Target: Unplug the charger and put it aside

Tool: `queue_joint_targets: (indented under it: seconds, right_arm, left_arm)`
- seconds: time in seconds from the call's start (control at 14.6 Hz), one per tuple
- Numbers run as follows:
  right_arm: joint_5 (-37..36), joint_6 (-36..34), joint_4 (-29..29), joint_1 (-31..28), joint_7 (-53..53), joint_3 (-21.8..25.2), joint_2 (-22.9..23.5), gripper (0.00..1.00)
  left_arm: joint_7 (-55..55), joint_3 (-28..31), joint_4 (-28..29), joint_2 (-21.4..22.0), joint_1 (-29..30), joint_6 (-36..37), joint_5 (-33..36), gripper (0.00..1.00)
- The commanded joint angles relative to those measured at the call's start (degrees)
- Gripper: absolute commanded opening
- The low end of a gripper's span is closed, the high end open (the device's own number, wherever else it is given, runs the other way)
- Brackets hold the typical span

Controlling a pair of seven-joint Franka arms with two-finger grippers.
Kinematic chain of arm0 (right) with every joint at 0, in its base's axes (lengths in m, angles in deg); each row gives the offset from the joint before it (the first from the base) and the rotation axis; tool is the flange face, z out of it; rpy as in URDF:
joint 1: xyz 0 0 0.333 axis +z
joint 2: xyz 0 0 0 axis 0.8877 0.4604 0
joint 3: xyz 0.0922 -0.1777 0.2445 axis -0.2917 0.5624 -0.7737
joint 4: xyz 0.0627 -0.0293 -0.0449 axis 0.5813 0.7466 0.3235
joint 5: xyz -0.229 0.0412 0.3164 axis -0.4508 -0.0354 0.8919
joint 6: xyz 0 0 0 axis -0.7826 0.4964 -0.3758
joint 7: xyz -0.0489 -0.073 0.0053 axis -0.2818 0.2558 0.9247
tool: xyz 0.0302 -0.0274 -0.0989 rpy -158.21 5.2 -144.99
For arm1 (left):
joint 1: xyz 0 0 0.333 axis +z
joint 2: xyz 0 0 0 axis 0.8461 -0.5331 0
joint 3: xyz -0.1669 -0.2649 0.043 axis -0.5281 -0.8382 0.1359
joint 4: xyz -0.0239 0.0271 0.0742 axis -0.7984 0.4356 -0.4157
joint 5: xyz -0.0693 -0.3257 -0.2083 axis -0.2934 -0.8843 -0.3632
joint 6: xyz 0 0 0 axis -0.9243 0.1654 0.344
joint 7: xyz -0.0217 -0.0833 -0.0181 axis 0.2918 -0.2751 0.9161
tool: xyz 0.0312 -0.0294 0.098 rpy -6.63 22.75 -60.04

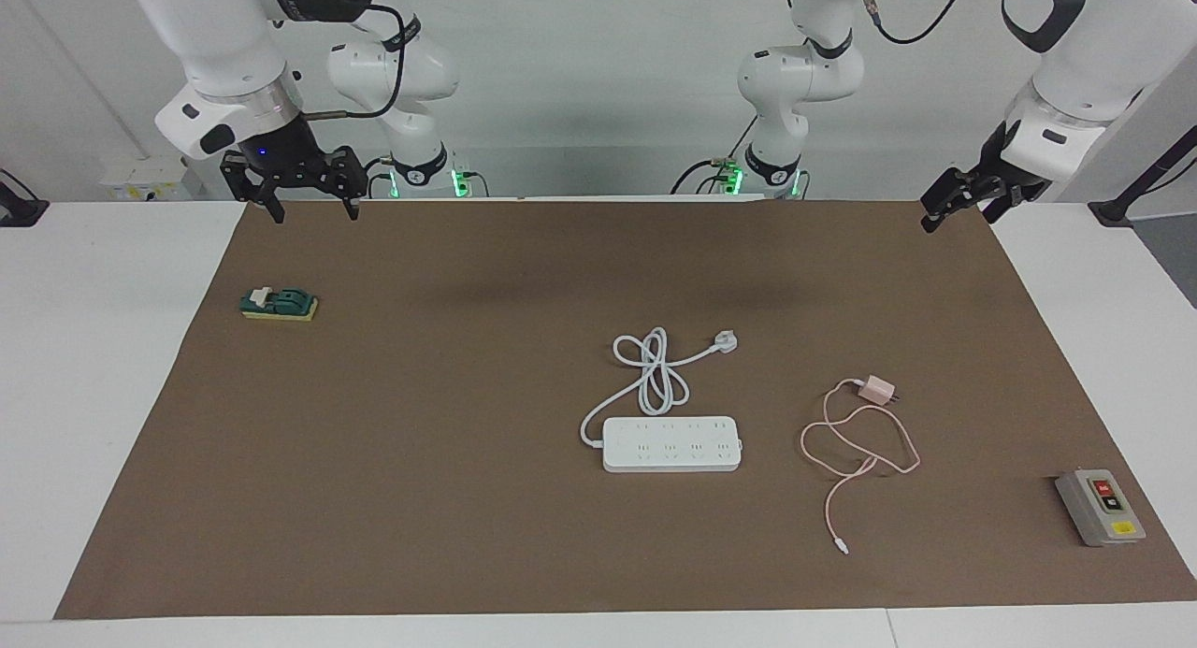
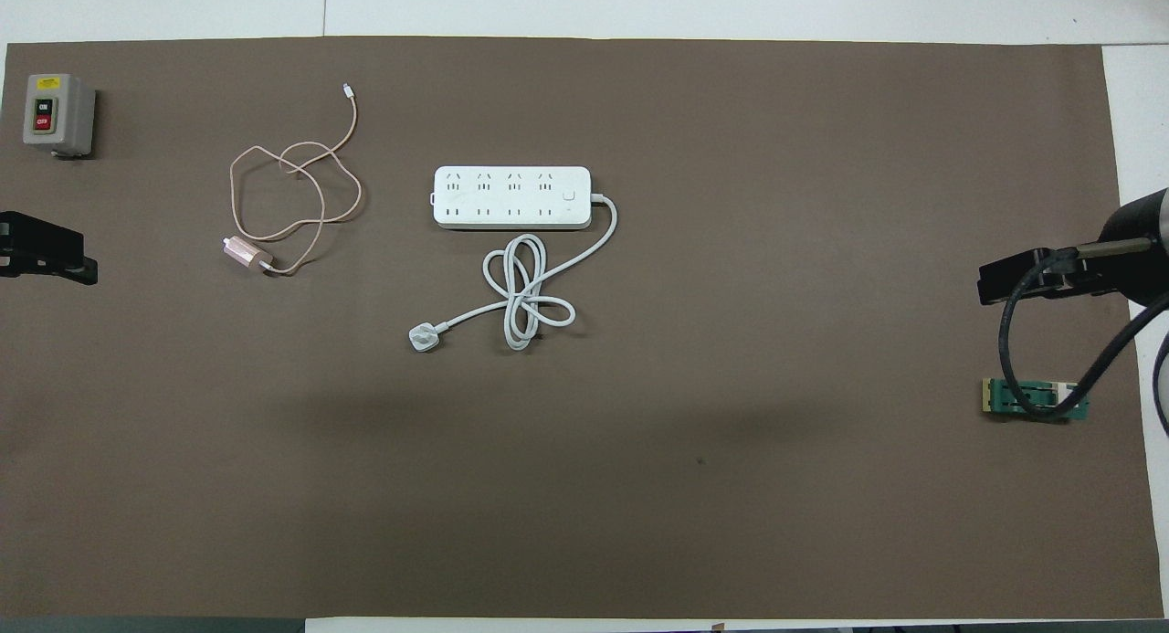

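Observation:
The charger, a pale pink cube adapter, lies on the brown mat beside the white power strip, toward the left arm's end, apart from it and not plugged in. Its thin pink cable lies in loose loops and ends in a small white connector. My left gripper hangs open and empty over the mat's edge at its own end. My right gripper hangs open and empty over the mat's edge at its end. My right arm waits while my left arm moves slowly.
The strip's thick white cord is coiled nearer to the robots, ending in a white plug. A grey on/off switch box stands at the left arm's end. A green knife switch lies under the right gripper.

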Motion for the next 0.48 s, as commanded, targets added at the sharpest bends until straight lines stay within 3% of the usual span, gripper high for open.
queue_joint_targets:
  seconds: [0.0, 0.41]
  right_arm:
    - [-0.59, 0.54, 1.43, -0.99, -2.39, -1.14, -0.93, 1.00]
    - [0.11, 0.62, 1.34, -0.47, -4.85, -1.14, -1.02, 1.00]
  left_arm:
    - [1.82, -0.20, -2.23, -1.35, -0.34, 0.51, -0.53, 1.00]
    - [2.52, -0.20, -4.87, -3.11, -0.69, 0.95, -1.50, 1.00]
